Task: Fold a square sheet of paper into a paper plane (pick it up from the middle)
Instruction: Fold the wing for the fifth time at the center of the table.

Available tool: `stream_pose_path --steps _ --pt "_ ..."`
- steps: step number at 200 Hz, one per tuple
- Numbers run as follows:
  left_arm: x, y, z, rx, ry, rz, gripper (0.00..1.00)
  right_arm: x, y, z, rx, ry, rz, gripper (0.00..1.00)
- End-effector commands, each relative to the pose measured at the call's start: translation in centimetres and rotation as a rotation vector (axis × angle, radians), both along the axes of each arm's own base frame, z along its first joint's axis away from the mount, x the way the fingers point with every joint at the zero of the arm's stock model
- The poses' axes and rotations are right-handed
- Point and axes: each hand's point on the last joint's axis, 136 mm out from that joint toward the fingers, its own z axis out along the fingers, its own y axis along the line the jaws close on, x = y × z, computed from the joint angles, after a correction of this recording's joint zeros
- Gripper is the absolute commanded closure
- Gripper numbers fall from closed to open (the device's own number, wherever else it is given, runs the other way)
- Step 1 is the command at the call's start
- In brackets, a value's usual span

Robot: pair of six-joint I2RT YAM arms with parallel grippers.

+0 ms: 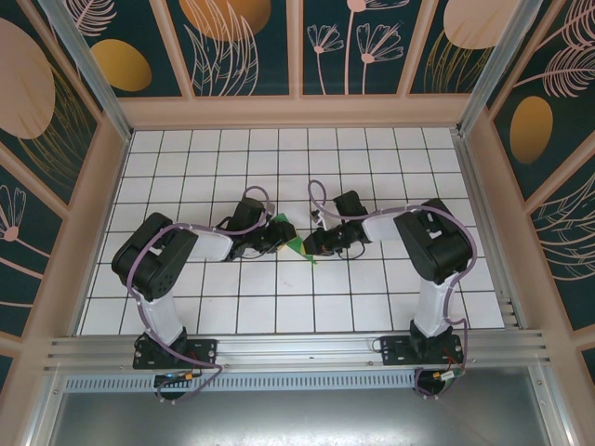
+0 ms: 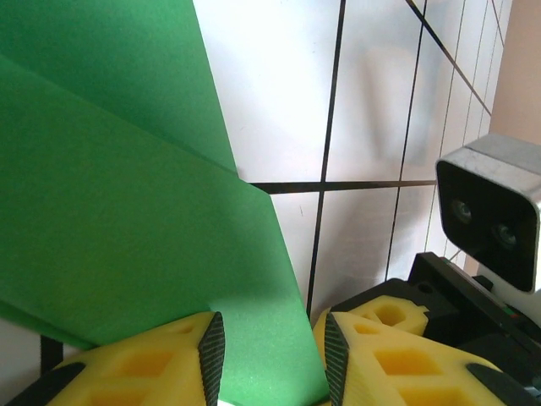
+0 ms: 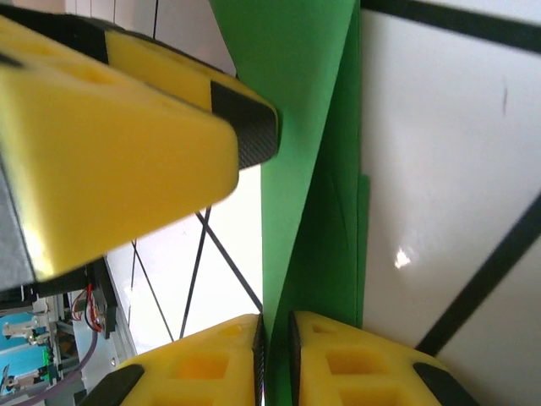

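The thin green square sheet of paper [image 1: 296, 245] is already creased into a narrower, angled shape with overlapping layers and one sharp diagonal edge. In the left wrist view [image 2: 127, 211] a wide flap lies over a second layer. In the right wrist view [image 3: 304, 127] it tapers into a long fold. It sits near the middle of the white gridded bench [image 1: 372, 158], between the two grippers.

The left gripper [image 1: 279, 234] reaches in from the left. Its yellow fingers [image 2: 211, 355] stand apart with a corner of the paper in the gap, not pinched. The right gripper [image 1: 313, 243] comes in from the right. Its fingers [image 3: 292, 355] are drawn nearly together on the narrow fold.

Both arms bend at the elbow, and their forearms point inward so that the wrists almost meet.
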Motion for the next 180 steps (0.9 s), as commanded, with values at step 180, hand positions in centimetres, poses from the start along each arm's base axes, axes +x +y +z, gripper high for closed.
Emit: stream_pose_path --steps 180 --pt "-1.3 2.9 -5.8 0.206 0.105 0.043 0.65 0.4 -1.0 3.0 -0.065 -0.049 -0.081 0.83"
